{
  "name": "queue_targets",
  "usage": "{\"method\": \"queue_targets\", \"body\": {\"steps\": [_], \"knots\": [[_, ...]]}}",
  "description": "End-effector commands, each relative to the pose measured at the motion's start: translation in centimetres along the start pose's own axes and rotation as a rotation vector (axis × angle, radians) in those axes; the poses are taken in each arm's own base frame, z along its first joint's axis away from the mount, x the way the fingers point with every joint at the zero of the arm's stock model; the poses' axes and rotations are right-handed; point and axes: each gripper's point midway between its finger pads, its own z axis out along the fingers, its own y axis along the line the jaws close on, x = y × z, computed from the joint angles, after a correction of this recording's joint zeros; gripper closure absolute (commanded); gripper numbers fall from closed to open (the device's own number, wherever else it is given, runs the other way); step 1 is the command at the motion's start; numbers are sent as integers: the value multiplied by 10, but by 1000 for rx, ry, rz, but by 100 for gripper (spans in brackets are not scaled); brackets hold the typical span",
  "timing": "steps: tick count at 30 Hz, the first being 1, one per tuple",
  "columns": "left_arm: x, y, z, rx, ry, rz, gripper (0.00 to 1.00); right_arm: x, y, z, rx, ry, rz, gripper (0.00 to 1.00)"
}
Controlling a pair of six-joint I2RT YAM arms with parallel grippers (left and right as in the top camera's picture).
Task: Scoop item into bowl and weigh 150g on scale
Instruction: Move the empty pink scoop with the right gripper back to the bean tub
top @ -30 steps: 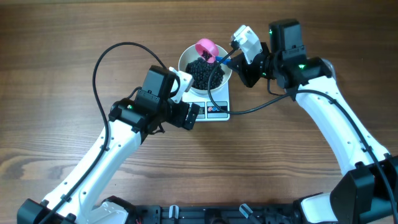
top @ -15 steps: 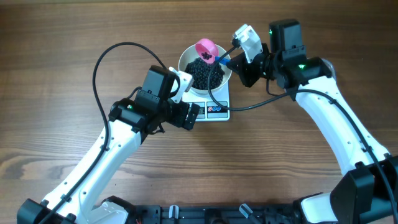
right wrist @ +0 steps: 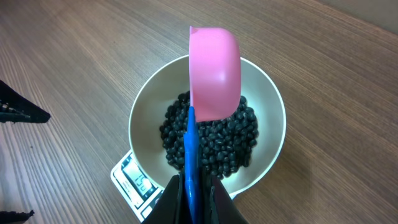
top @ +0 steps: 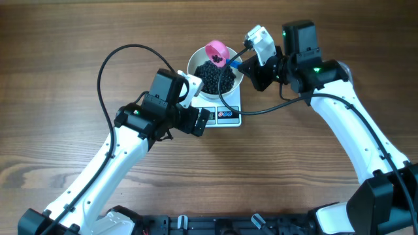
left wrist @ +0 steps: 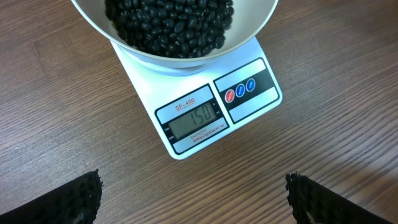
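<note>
Loads of free table far left and far right. The middle's tight: pink scoop hangs over the bowl on the scale, right gripper blocks its right side, and left gripper sits just near-left.

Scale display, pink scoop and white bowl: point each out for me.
scale display [left wrist: 194, 120], left wrist view, middle of the digit window.
pink scoop [right wrist: 215, 71], right wrist view, back of its cup.
white bowl [right wrist: 270, 111], right wrist view, bare inner wall.

loc: robot lab bench | cues: 2 arms, wood table, scale
</note>
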Motion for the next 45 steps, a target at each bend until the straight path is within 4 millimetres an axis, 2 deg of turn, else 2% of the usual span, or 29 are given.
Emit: {"method": "queue_targets", "body": {"steps": [1,9,16,25,28,33,38,45], "knots": [[-8,-2,-6,10,-27,8,0,-9,7,-6,-19,-29,-2,96],[-8,-2,-6,10,-27,8,0,-9,7,-6,-20,-29,16,96],[-8,-2,-6,10,-27,8,0,-9,7,-6,-24,-27,268,96],[-8,-2,-6,10,-27,8,0,-19,1,-9,-18,-71,443,96],[-8,-2,-6,10,-27,8,0,-22,-12,-19,3,-102,550,96],[-8,-2,-6,10,-27,8,0,-22,-37,-40,44,-148,600,96],[-8,-2,-6,11,-27,8,0,-23,-64,-73,72,-215,642,96],[-8,-2,-6,10,-27,8,0,-2,-108,-123,193,-270,742,96]]}}
